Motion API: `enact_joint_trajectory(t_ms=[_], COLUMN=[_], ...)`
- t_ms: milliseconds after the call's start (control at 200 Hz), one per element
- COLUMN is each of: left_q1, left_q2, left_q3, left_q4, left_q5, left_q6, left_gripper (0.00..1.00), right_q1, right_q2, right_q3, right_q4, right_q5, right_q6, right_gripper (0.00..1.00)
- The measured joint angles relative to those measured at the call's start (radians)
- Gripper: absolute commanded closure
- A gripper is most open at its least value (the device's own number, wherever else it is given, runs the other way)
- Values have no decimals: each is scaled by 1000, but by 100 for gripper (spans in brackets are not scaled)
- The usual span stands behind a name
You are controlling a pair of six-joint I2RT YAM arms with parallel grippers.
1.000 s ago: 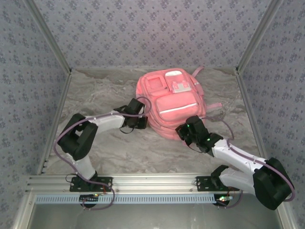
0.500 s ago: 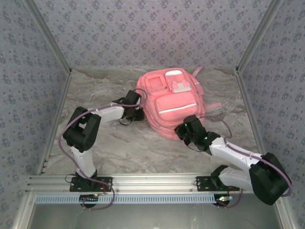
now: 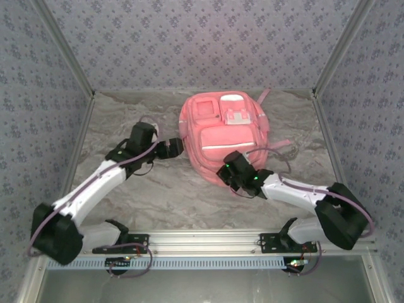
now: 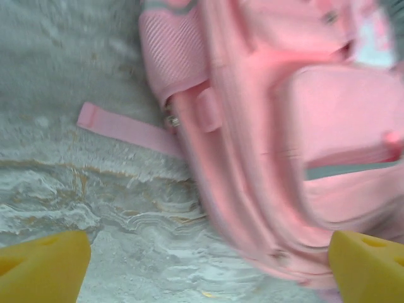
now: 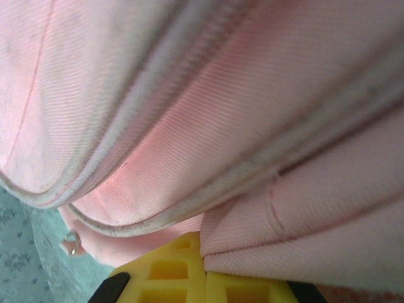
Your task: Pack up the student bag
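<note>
Top external view: the bag [image 3: 224, 136] lies flat on the table [image 3: 145, 189], front pockets up, towards the far side. The left gripper [image 3: 174, 147] sits just beside the bag's left edge, apart from it, with its jaws spread. The right gripper [image 3: 231, 172] is at the bag's near edge, pressed into the fabric with its jaws closed. From above it is hard to tell what, if anything, it pinches.

Left wrist view: two yellow fingertips [image 4: 41, 265] stand at opposite lower corners, wide apart with nothing between them, so this gripper is open and empty. Beyond them is the bag's blurred side, and a loose strap [image 4: 123, 126] trails from it onto the table to the bag's left. Spread wide and aimed at the bag's flank, the gripper has just let go and is rising away from the bag.

Right wrist view: a yellow finger [image 5: 180, 271] butts against the pink fabric, with seams and a zip line running across above it. A small metal ring [image 5: 71, 242] hangs at the bag's lower left. A fold seems caught at the closed finger, so this gripper probably pinches the bag's near edge. It is moving left and shifting that edge with it. The zips look closed, and straightening the bag on the table before letting go seems to be the step in hand.
</note>
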Motion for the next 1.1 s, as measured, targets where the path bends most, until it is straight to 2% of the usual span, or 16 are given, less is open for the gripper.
enact_joint_trajectory(t_ms=[160,250,340,440,525,625,779,854,944,1024,1099], left_q1=[20,39,47,47,47,52,107,141,195,278,365], left_q2=[-136,-163,-175,-179,-172,-137,-93,-124,-183,-219,-203], left_q3=[0,0,0,1,10,54,75,-22,-204,-375,-467], left_q4=[-75,-106,-120,-134,-137,-152,-104,24,210,380,470], left_q5=[-21,-24,-31,-60,-77,-94,-98,-95,-86,-80,-81], left_q6=[57,94,121,139,167,215,335,399,445,461,462], left_gripper=[2,2,2,2,2,2,2,2,2,2,2], right_q1=[73,89,100,122,130,135,152,136,71,8,-28], right_q2=[57,60,56,9,-64,-171,-383,-465,-510,-533,-552], right_q3=[48,48,48,66,88,93,78,62,23,-56,-157], right_q4=[8,10,2,-60,-111,-123,-139,-131,-78,34,178], right_q5=[26,42,45,76,90,106,218,328,475,494,478], right_q6=[8,18,15,-31,-129,-339,-661,-790,-922,-1093,-1287], right_gripper=[99,70,34,1,0,0,0,0,0,0,0])
